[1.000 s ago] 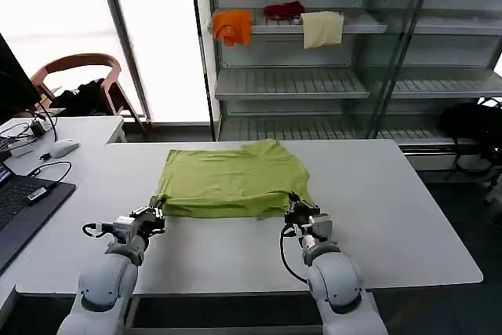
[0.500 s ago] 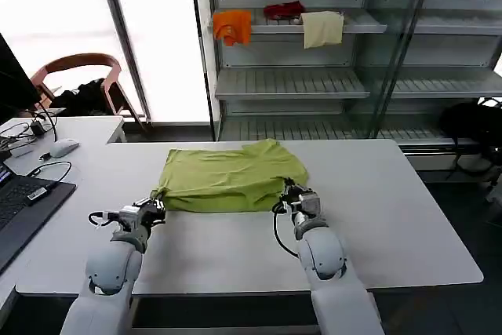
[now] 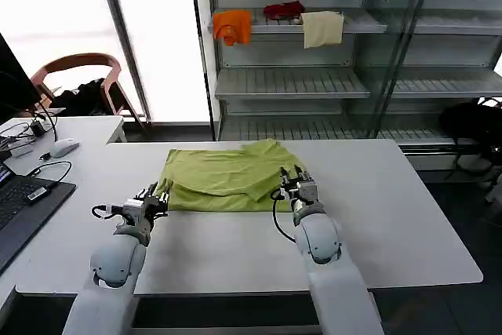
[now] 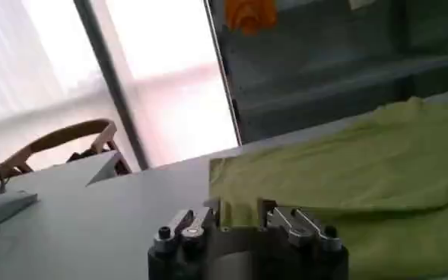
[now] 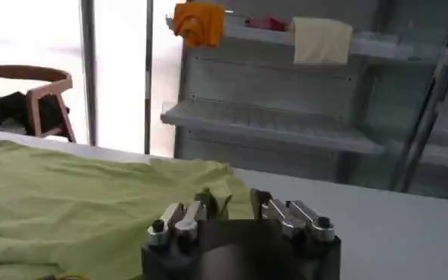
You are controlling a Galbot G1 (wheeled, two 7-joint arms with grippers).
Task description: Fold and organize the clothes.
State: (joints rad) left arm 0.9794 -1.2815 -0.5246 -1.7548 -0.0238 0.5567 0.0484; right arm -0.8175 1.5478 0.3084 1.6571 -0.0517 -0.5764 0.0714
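The lime yellow-green cotton T-shirt (image 3: 227, 182) was mid-fold, its near corners just released by the open left gripper (image 3: 154, 202) and right gripper (image 3: 296, 187); the next move probably called for carrying that hem farther from both grippers evenly.

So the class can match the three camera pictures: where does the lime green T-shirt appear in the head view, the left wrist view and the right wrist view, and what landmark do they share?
Head view: the lime green T-shirt lies mid-table, between both grippers.
Left wrist view: the shirt spreads beyond the left gripper.
Right wrist view: the shirt lies beyond and beside the right gripper.
Shared landmark: the orange garment on the shelf.
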